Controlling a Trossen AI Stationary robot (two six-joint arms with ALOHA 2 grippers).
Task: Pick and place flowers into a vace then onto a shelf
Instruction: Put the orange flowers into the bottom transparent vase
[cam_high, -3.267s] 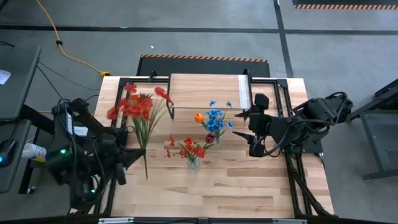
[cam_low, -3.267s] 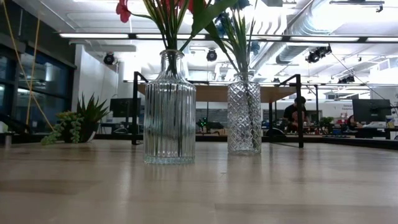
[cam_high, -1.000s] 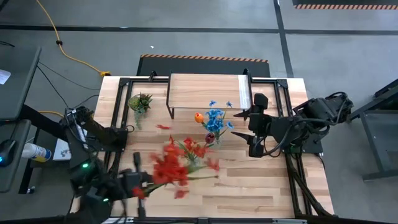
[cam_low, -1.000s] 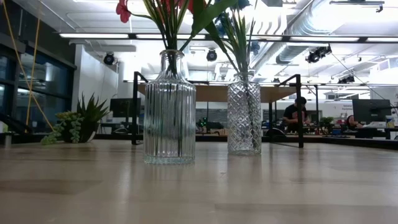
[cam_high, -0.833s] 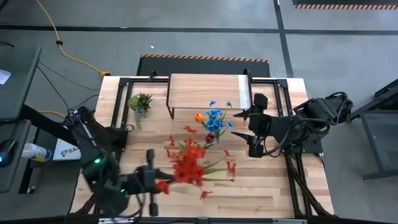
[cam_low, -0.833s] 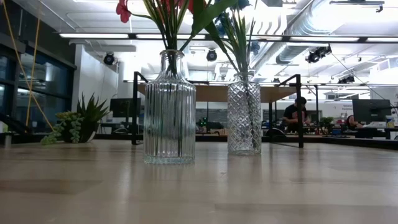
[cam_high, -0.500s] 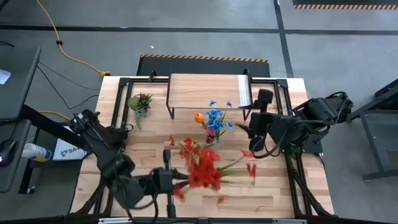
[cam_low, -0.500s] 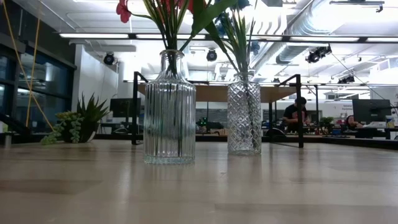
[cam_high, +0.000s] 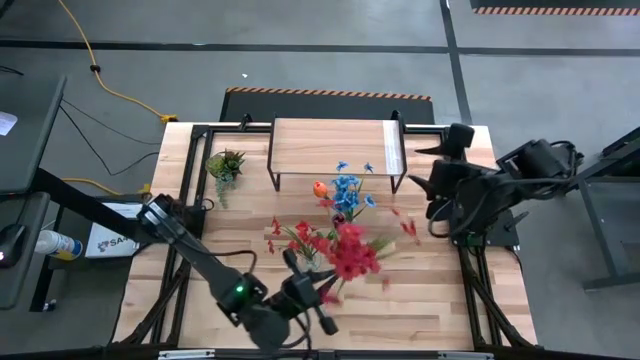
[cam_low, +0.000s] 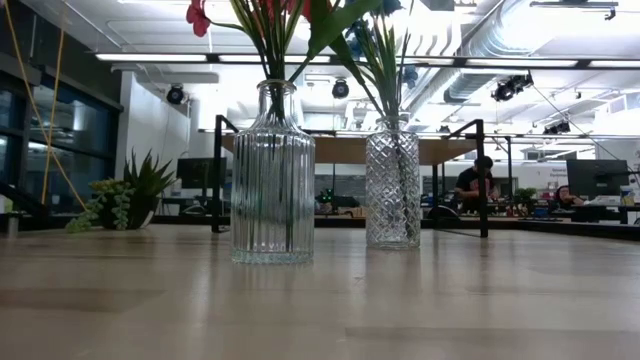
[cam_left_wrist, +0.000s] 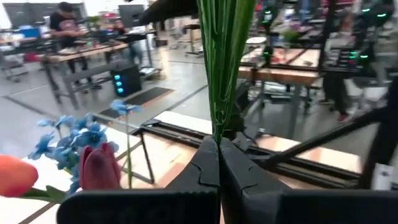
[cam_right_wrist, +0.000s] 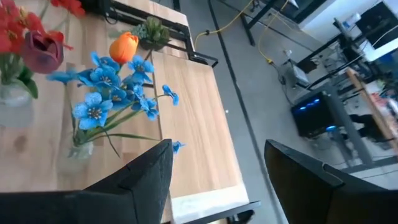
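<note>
High view shows the left claw (cam_high: 318, 300) at six o'clock, clamped on the red flowers' (cam_high: 350, 255) thin, light, floppy stems, best pinched low, while the right claw (cam_high: 432, 205) waits open.

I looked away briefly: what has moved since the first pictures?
The left gripper, shut on the red-bloomed bunch, swung it from the table's left across the front toward the centre. The right gripper drew back, jaws open. Both glass vases and the wooden shelf stayed.
</note>
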